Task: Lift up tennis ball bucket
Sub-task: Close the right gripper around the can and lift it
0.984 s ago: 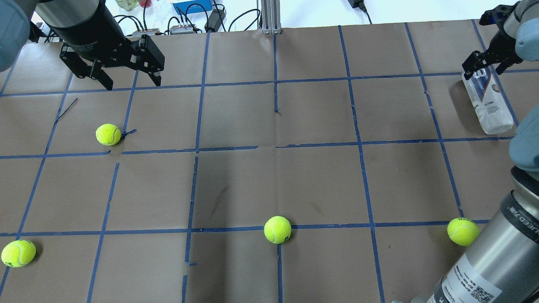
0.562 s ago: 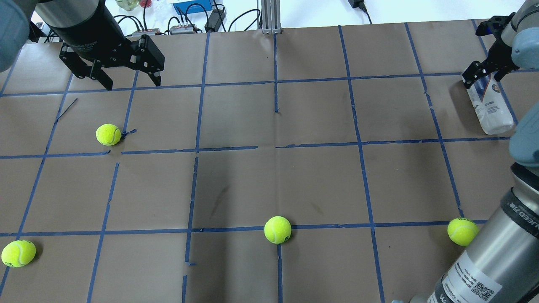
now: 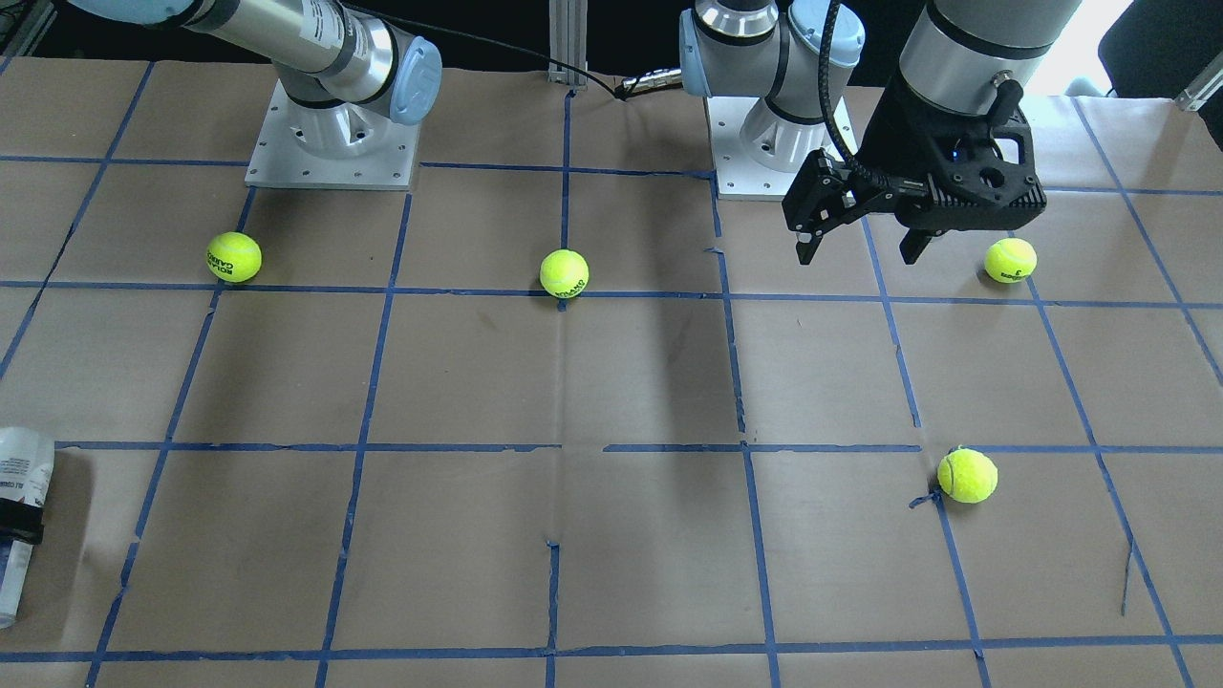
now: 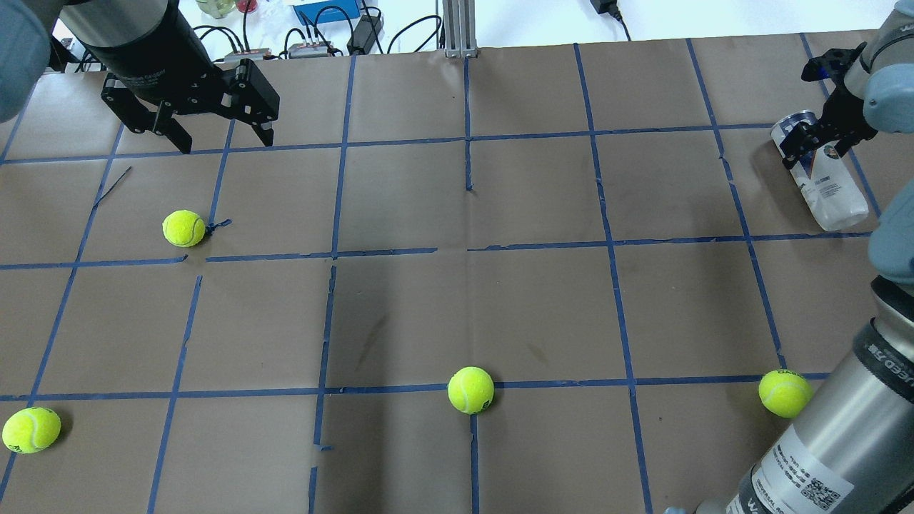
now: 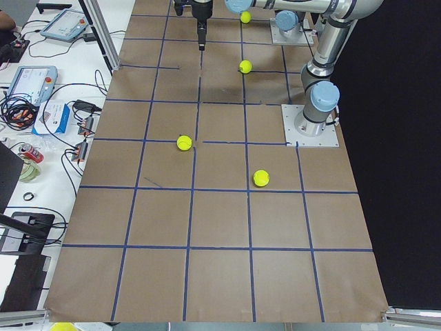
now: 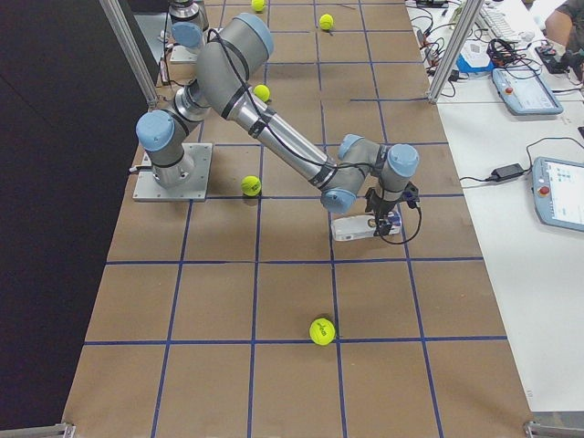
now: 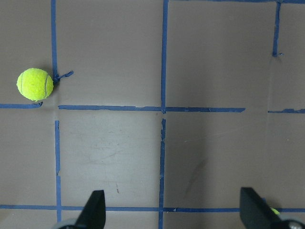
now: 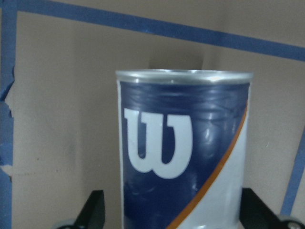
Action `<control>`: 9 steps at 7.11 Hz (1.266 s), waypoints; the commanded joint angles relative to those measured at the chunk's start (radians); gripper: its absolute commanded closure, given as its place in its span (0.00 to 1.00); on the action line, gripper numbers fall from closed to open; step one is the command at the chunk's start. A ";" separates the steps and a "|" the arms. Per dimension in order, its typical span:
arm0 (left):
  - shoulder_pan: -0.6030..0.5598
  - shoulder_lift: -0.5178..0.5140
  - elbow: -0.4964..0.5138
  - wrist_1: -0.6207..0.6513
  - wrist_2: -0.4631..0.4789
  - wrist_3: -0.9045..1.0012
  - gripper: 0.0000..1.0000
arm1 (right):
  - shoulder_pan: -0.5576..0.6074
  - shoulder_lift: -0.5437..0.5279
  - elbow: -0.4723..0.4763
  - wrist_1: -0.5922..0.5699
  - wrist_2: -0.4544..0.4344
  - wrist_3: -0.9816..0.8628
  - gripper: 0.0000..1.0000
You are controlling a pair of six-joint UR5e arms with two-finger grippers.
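brown paper table point(image 4: 500, 300) | tennis ball bucket point(image 4: 832, 196) lying flat — right gripper point(image 4: 812, 145) apart, straddling it | left gripper point(image 4: 225, 143) apart

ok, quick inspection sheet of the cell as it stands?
surface: brown paper, blue tape grid, tape torn in places.
job's things: tennis ball bucket lying on its side, robot's far right.
clutter: five loose tennis balls.
grippers: left pincer open, empty, above the paper; right pincer open, straddling the bucket.
cables: black leads and adapters on white bench past far edge.
surroundings: teach pendants beside the table; aluminium post at far edge.
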 commanded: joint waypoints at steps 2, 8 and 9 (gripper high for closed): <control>0.000 0.000 0.000 0.000 0.000 0.000 0.00 | -0.007 -0.009 0.043 0.006 -0.020 -0.005 0.18; 0.000 0.000 0.000 0.000 0.000 0.000 0.00 | 0.156 -0.122 0.046 0.087 0.165 -0.124 0.52; 0.000 0.000 0.000 0.000 0.000 0.000 0.00 | 0.250 -0.139 0.046 0.073 0.176 -0.184 0.52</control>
